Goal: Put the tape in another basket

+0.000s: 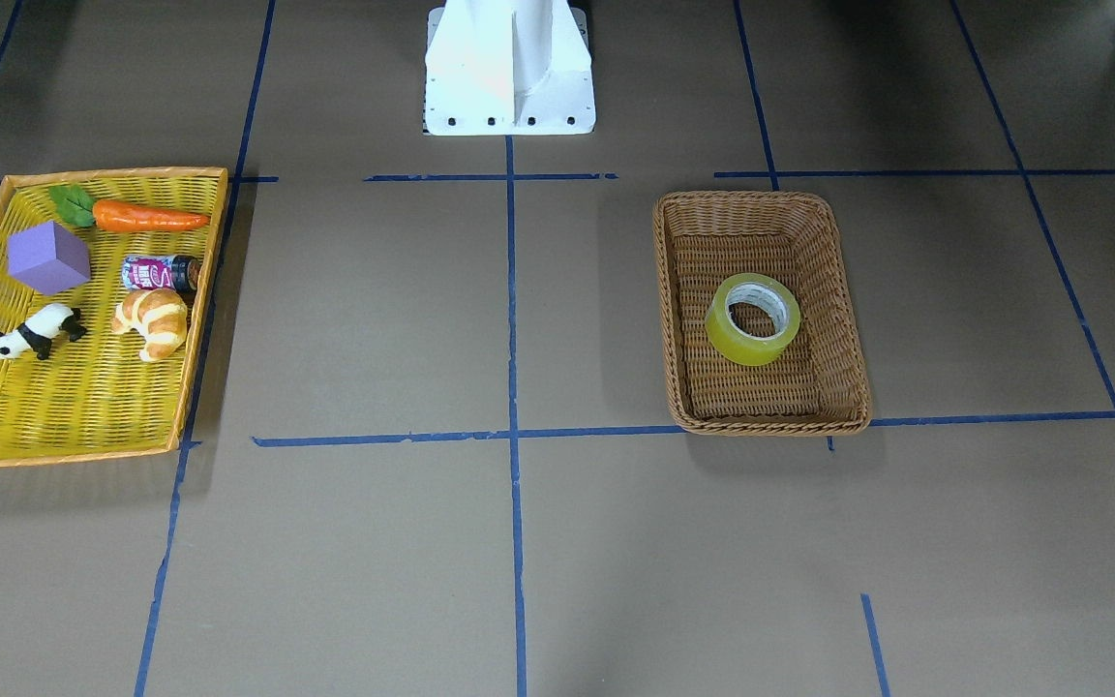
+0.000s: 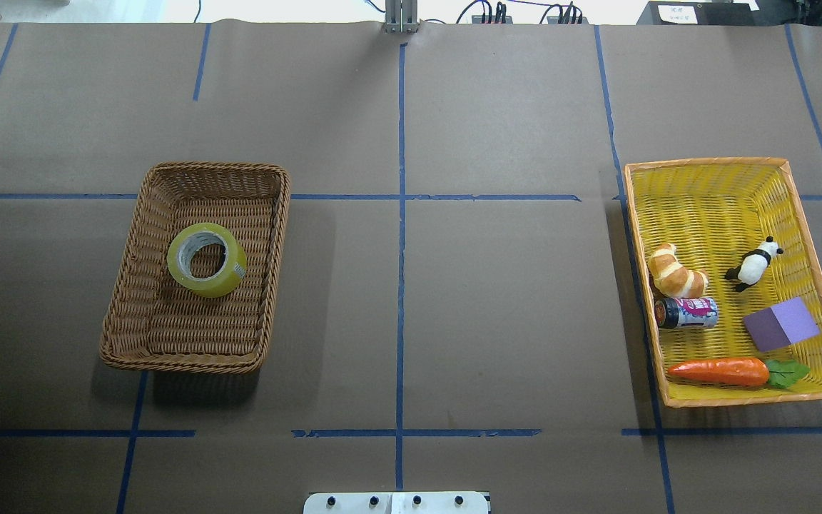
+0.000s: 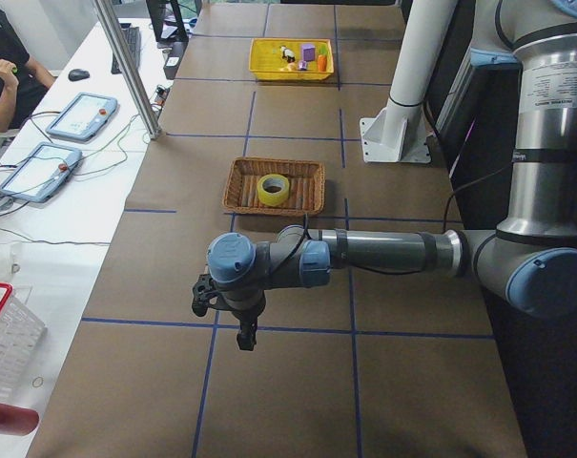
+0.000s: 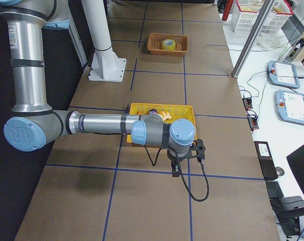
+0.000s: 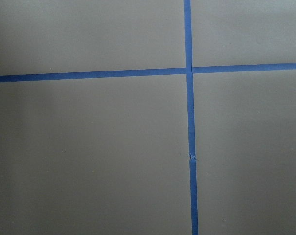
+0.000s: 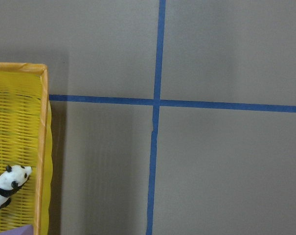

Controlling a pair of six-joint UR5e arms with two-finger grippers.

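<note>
The tape (image 1: pixel 739 346), a yellow-green roll with a grey-white core, lies in the brown wicker basket (image 1: pixel 761 198) on the robot's left half of the table. It also shows in the overhead view (image 2: pixel 231 280) inside the basket (image 2: pixel 215 168), and in the left side view (image 3: pixel 273 199) and the right side view (image 4: pixel 168 47). My left gripper (image 3: pixel 243 336) hangs over bare table well away from the basket; I cannot tell if it is open. My right gripper (image 4: pixel 176 170) hangs just beyond the yellow tray; I cannot tell its state either.
A flat yellow tray (image 2: pixel 711 185) with an orange rim lies on the robot's right side. It holds a carrot (image 2: pixel 721 371), a purple cube (image 2: pixel 782 325), a can (image 2: pixel 689 313), a croissant (image 2: pixel 676 273) and a toy panda (image 2: pixel 753 265). An operators' desk with tablets (image 3: pixel 78 116) runs along the side of the table opposite the robot.
</note>
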